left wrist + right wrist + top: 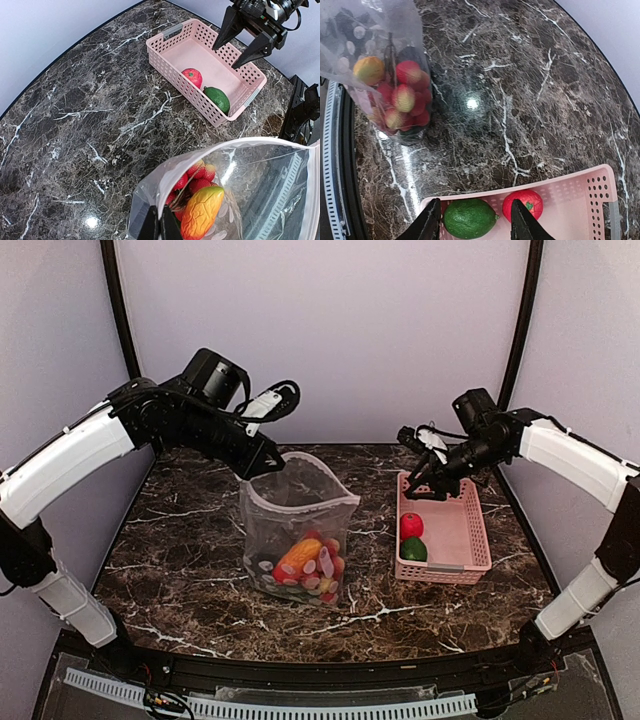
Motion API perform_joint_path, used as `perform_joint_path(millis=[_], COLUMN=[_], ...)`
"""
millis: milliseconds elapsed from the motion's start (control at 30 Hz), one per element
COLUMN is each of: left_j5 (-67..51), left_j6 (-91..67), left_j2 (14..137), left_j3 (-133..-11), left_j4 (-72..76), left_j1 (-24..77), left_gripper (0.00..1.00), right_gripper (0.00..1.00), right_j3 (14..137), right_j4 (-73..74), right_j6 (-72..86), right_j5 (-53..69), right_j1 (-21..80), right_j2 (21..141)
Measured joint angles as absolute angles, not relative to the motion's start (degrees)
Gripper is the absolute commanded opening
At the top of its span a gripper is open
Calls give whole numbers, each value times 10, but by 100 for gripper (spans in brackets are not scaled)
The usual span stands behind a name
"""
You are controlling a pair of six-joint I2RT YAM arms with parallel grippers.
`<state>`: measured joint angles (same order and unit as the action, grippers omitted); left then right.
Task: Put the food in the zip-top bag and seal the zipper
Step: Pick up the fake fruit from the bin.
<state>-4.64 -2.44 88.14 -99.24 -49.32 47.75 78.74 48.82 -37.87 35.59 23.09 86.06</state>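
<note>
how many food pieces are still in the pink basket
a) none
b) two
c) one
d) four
b: only a red piece and a green piece lie in the pink basket; the other food is already inside the zip-top bag.

a pink slotted basket (455,530) sits on the dark marble table (180,560), right of centre.

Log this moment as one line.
left gripper: shut on zip-top bag rim | bag: upright, open, partly filled | right gripper: open above pink basket | basket: red piece, green piece
</note>
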Motion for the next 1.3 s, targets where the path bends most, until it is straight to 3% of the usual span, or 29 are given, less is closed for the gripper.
perform_joint_path(millis=[367, 1300], left_j5=[-46, -51], left_j6=[-42, -49], left_j2=[842, 833], left_j3=[-929, -915], left_j4=[-452, -433], left_j1=[477, 477], left_gripper=[1, 1], right_gripper=[52, 63], right_j3=[762, 745], right_j4=[390, 388], right_j6=[-324, -309], right_j5=[250, 178], right_j1=[219, 217], right_j2=[933, 1058])
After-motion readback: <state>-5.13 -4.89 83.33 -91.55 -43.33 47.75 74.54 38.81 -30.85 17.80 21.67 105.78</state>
